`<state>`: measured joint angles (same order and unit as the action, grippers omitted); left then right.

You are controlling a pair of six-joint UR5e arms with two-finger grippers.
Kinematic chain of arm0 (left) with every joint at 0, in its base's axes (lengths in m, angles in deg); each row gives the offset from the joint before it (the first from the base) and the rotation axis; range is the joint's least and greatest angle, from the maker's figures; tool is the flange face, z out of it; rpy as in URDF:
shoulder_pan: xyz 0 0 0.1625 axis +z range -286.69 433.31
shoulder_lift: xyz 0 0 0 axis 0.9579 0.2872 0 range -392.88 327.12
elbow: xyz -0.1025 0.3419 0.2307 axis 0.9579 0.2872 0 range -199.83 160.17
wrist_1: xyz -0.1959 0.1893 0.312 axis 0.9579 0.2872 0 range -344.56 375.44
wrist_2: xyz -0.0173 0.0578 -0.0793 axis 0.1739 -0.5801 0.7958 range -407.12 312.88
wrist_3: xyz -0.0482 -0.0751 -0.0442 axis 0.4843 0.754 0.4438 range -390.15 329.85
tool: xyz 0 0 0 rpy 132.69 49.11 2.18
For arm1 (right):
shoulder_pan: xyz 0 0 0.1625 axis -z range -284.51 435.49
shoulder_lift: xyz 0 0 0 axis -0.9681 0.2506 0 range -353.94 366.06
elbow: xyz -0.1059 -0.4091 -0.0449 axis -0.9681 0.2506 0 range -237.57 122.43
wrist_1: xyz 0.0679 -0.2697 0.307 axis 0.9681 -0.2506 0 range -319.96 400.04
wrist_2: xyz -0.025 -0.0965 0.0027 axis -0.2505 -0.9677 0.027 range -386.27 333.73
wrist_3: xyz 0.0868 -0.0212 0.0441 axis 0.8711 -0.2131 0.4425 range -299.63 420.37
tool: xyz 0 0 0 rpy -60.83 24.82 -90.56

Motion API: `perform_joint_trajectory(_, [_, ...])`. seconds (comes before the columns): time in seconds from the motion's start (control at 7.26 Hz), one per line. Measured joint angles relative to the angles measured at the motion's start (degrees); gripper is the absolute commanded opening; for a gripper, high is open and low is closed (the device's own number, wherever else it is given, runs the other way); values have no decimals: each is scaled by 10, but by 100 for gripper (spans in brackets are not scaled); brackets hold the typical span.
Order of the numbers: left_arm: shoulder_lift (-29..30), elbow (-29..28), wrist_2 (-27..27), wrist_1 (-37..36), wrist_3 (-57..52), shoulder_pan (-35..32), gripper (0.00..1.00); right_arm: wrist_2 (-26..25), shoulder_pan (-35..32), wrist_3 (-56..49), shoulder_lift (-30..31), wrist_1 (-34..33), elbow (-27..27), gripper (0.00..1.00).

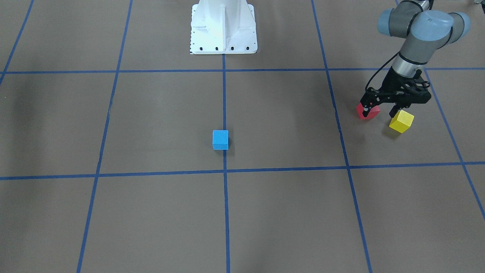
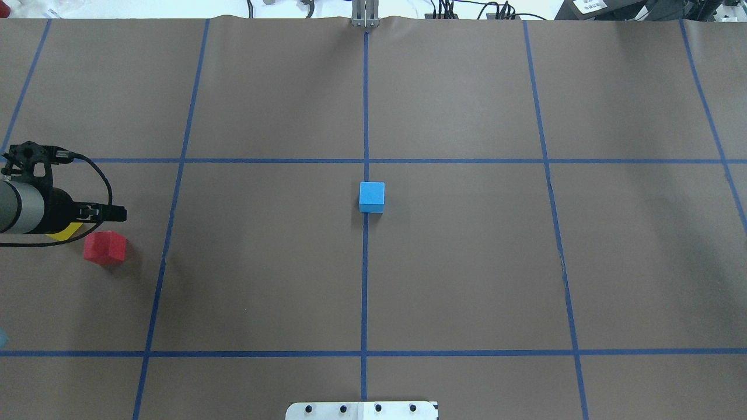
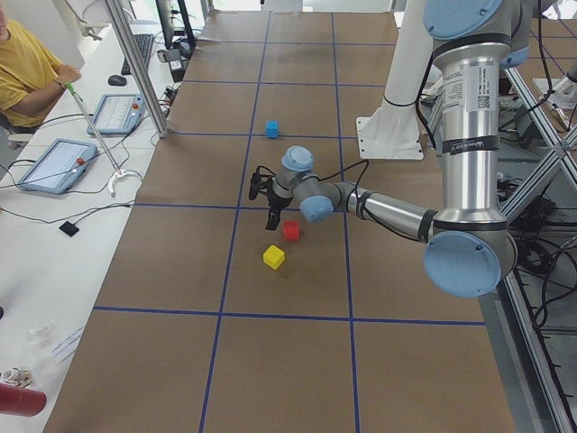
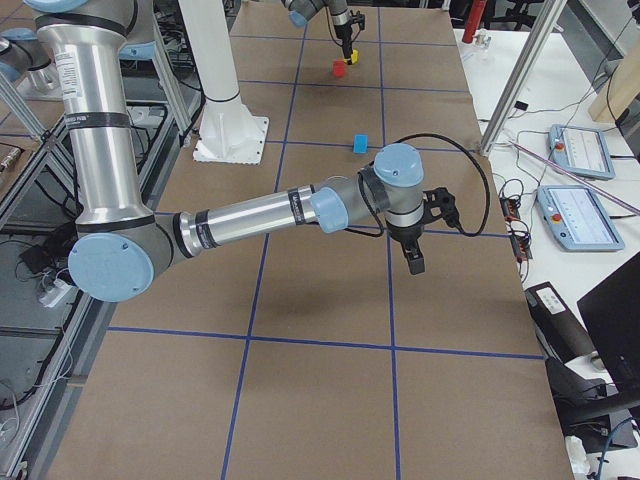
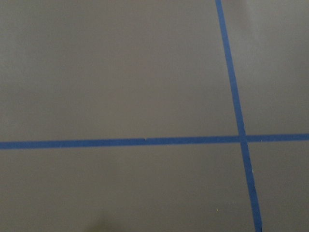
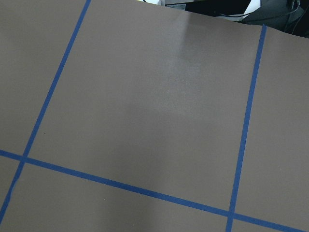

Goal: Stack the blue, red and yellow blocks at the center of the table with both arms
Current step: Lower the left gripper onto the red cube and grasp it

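Observation:
The blue block [image 1: 220, 139] sits by the centre tape line in the middle of the table; it also shows in the overhead view [image 2: 372, 196]. The red block [image 1: 373, 112] [image 2: 105, 247] and the yellow block [image 1: 401, 121] lie close together on the robot's far left side. In the overhead view the yellow block [image 2: 65, 232] is mostly hidden under the arm. My left gripper [image 1: 380, 112] is open and empty, hovering over these two blocks. My right gripper [image 4: 415, 258] shows only in the exterior right view, over bare table; it is open.
The robot's white base [image 1: 223, 26] stands at the table's middle edge. Blue tape lines [image 2: 365, 291] grid the brown surface. A side desk with tablets [image 3: 54, 162] and a seated person [image 3: 27, 68] runs along the far edge. Both wrist views show bare table and tape, the right one also some equipment and cables past the table's edge.

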<state>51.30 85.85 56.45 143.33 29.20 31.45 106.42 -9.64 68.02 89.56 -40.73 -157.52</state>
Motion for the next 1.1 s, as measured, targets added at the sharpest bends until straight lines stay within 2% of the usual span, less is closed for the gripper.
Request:
perform_joint_trajectory(0.14, [-10, -1, -12, -1, 5, 18, 100, 0, 0, 0, 0, 0, 0, 100])
perform_joint_trajectory(0.28, [-17, -2, -17, -1, 7, 29, 85, -1, 0, 0, 0, 0, 0, 100])
perform_joint_trajectory(0.41, [-21, -4, -19, -1, 7, 36, 27, -1, 0, 0, 0, 0, 0, 100])
perform_joint_trajectory(0.55, [-22, -5, -20, -1, 6, 40, 0, -1, 0, 0, 0, 0, 0, 100])
perform_joint_trajectory(0.96, [-18, 10, -11, -11, -7, 48, 0, -1, 0, 0, -2, 1, 2, 100])
perform_joint_trajectory(1.1, [-10, 37, 10, -50, -25, 39, 0, -1, 0, 0, -2, 1, 3, 100])
